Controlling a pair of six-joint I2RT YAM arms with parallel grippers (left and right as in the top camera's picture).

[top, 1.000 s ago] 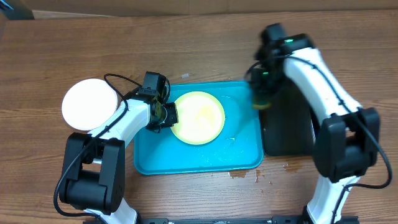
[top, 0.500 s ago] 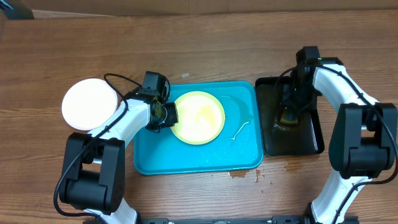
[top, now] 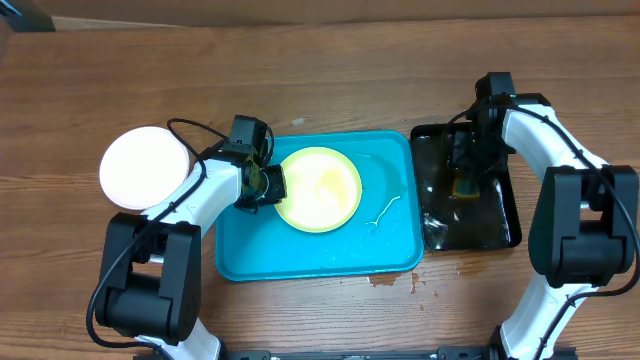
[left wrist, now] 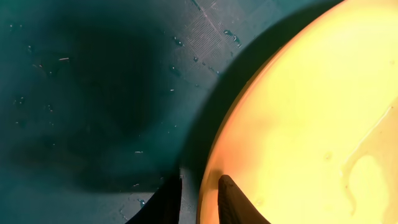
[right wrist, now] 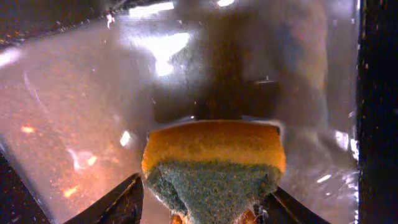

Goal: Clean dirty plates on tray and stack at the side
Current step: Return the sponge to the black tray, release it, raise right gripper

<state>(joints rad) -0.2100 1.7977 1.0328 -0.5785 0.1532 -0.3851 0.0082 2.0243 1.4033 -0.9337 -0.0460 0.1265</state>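
Yellow plate (top: 325, 190) lies inside the tray (top: 300, 255), near its centre. We note the left gripper (top: 268, 184) part open around its rim. White plate (top: 145, 168) sits off the tray, well to its left. Right gripper (top: 463, 182) is open around a sponge (right wrist: 214, 165) over the black tray (top: 495, 225), just right of the tray.

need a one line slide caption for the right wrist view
Right fingers stand open around a yellow-and-green sponge over the wet black tray.
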